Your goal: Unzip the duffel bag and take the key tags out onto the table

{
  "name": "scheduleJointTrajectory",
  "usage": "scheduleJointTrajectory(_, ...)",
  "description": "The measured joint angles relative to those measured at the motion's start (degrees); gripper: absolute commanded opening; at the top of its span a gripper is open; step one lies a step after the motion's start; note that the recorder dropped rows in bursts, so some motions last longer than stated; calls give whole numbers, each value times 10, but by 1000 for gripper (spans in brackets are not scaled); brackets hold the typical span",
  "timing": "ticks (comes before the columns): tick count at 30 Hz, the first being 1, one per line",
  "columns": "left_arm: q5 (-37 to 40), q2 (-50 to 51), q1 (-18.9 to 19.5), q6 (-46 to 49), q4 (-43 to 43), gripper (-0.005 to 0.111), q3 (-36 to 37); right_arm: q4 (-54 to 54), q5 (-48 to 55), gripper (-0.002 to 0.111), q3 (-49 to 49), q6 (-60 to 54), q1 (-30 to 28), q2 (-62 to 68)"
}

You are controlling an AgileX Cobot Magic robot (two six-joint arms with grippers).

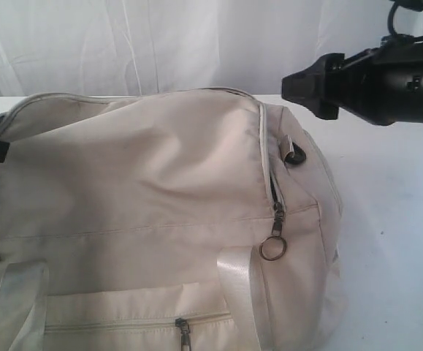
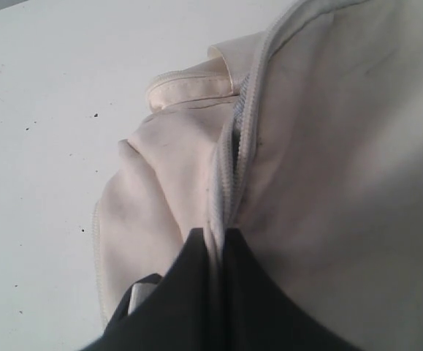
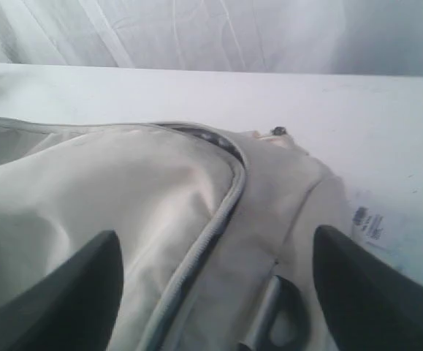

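Soft, floppy duffel bag (image 1: 145,168) on desk (image 1: 394,241). Left gripper (image 2: 212,238) clenched on its zipper seam (image 2: 234,146), right gripper (image 3: 217,234) spread wide. Best hold: ring pull (image 1: 273,248).

1. Bare table (image 1: 394,248) R of duffel bag (image 1: 145,183): I have free passage there.
2. Bag bulk fills centre and L.
3. Strap ring (image 1: 296,153) juts at R end, just below my R gripper (image 3: 217,238).

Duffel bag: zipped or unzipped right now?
Unzipped: the duffel bag zipper looks open across the top; a short dark gap shows above the ring pull.
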Motion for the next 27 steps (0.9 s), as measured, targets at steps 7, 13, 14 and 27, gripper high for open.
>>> scheduleJointTrajectory(7,0,0,0,0,0,0,0,117,28,62,-29,0,0,95)
scheduleJointTrajectory(13,0,0,0,0,0,0,0,160,79,60,-53,0,0,147)
scheduleJointTrajectory(14,0,0,0,0,0,0,0,161,87,60,-55,0,0,154)
scheduleJointTrajectory(27,0,0,0,0,0,0,0,202,106,31,-76,0,0,194)
